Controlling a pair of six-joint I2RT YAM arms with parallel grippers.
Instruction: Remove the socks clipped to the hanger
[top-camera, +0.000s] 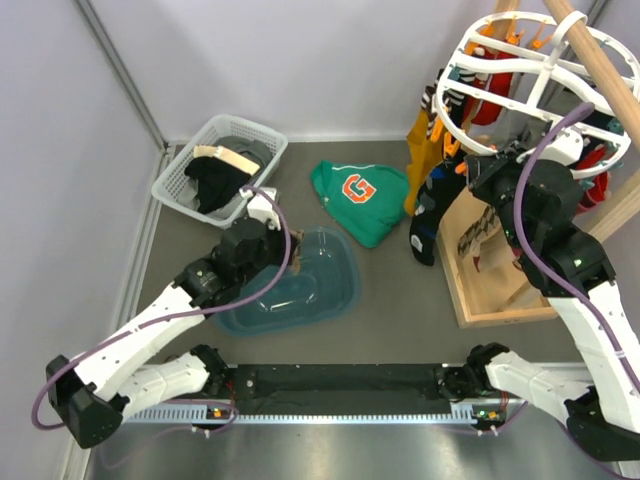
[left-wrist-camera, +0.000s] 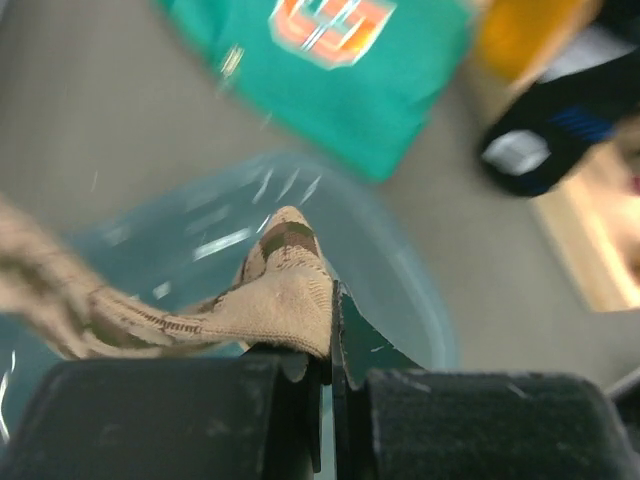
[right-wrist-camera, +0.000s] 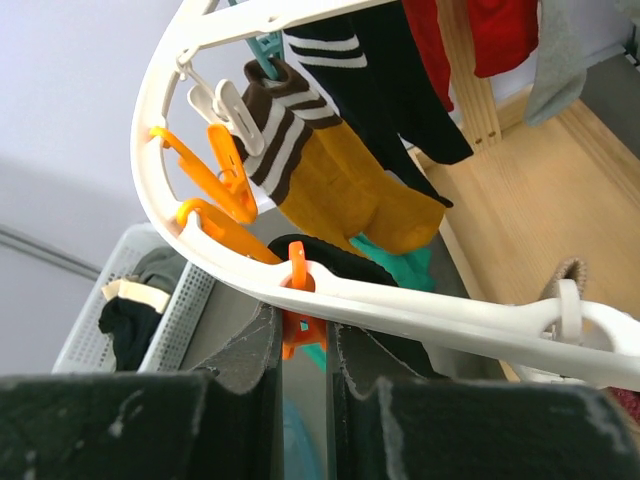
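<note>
A grey table meets pale walls at the back. On it sit a white mesh basket, a green sweatshirt, a teal tub and a wooden stand. Above the tub, the left gripper is clamped on a tan argyle sock. The hanger, at the right, carries the other socks. The right gripper has its fingers close either side of an orange clip; I cannot tell whether they squeeze it.

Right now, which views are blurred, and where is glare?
Left wrist view: motion blur smears the green sweatshirt and part of the tan-brown argyle sock; glare streaks on the translucent blue plastic tub. Right wrist view: white plastic hanger sharp. Top external view: sharp, evenly lit.
</note>
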